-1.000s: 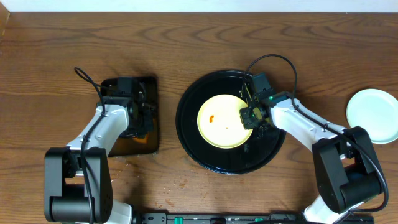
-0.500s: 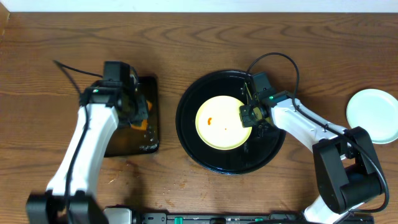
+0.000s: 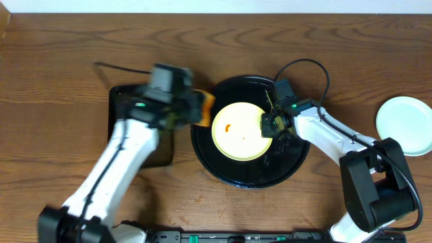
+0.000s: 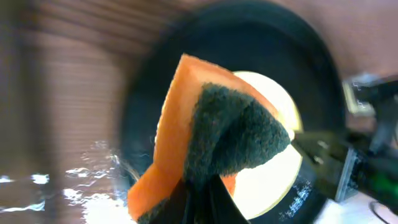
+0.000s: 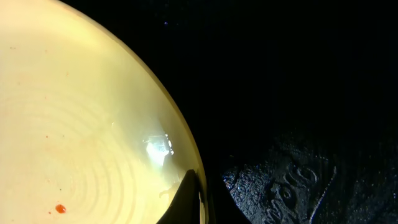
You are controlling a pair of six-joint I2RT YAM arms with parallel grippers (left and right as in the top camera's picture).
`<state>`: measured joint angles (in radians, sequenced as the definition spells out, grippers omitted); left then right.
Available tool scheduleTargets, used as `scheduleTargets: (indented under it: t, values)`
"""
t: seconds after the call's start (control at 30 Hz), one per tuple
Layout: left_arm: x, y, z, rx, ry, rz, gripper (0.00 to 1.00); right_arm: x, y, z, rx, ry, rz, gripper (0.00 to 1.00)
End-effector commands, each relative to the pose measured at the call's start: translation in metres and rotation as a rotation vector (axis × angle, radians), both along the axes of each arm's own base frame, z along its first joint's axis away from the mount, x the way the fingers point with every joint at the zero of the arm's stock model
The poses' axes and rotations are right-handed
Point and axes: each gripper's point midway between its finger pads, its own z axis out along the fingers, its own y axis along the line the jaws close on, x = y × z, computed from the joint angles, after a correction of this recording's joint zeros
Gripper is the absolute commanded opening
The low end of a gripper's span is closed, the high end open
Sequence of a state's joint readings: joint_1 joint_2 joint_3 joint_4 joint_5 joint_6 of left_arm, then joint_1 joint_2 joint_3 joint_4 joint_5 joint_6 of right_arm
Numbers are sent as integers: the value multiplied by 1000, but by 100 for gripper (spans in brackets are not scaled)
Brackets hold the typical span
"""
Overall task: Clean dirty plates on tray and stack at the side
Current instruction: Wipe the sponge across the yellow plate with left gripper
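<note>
A pale yellow plate with an orange-red smear lies on the round black tray. My right gripper is shut on the plate's right rim; the right wrist view shows the rim pinched between its fingers. My left gripper is shut on an orange sponge with a dark scouring side, held above the tray's left edge. A mint-blue plate lies at the far right.
A small rectangular black tray lies left of the round tray, partly under my left arm. The table's far edge runs along the top. Cables arch over both arms.
My left arm has lifted the sponge off the rectangular tray and swung right to the round tray's left edge. The right gripper keeps its hold on the yellow plate.
</note>
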<state>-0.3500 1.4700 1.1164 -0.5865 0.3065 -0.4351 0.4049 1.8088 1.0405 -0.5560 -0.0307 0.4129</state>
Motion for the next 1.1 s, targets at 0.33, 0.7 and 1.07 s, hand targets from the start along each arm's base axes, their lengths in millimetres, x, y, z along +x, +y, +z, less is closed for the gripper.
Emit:
scheduleTargets:
  t: [0.33,0.7,1.07]
  values:
    - [-30,-124,-88,-161,296,-69,8,-9,-9,-11,-43,35,-23,1]
    - [-17,-96,-146,52,282,45,7,-11,-10,-11,-47,44,-23,1]
    - [31,-18,-132,543,-63,57,8,-19,-20,-20,-103,79,-27,1]
